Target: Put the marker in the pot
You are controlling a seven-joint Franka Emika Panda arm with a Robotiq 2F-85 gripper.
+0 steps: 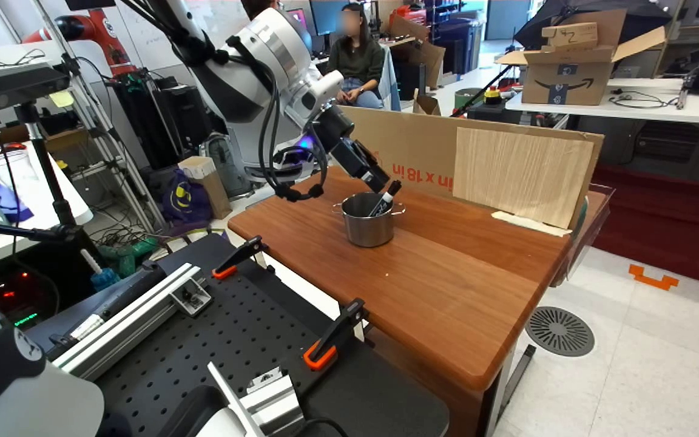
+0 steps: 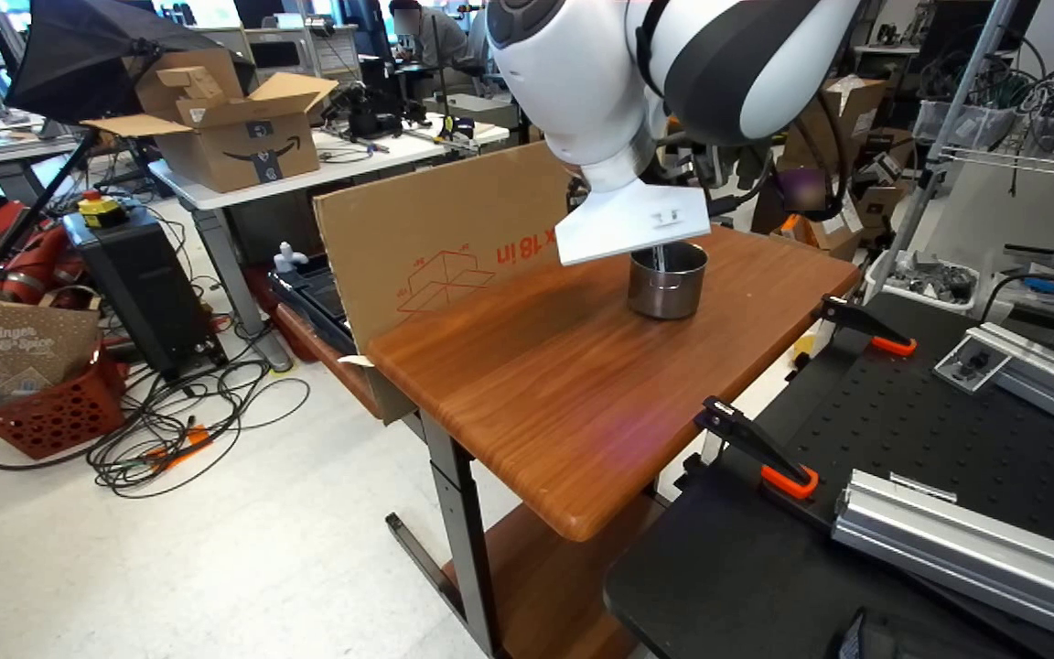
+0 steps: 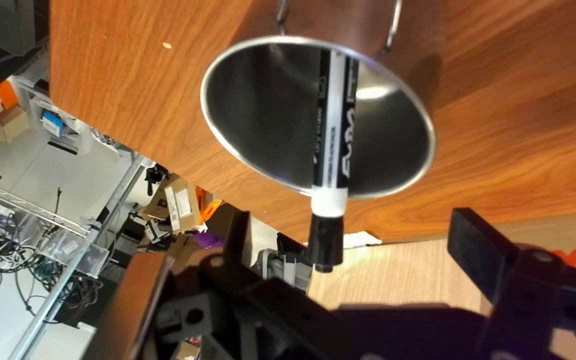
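The silver-grey pot (image 1: 369, 232) stands upright on the wooden table and also shows in an exterior view (image 2: 664, 295) and in the wrist view (image 3: 263, 120). The black marker (image 1: 384, 205) with a white band leans inside the pot. Its black cap end sticks out over the rim. In the wrist view the marker (image 3: 333, 135) points from the pot toward my gripper. My gripper (image 3: 351, 227) is open, with its fingers wide apart. The cap is between them and touches neither finger. In an exterior view my gripper (image 1: 377, 179) is just above the pot.
The pot is on the wooden table (image 1: 446, 273). A cardboard wall (image 1: 410, 142) with a wood-grain panel (image 1: 519, 176) stands along its back edge. Orange-handled clamps (image 1: 322, 355) (image 1: 226, 271) sit at the near edge. The arm's white plate (image 2: 632, 224) covers the gripper in an exterior view.
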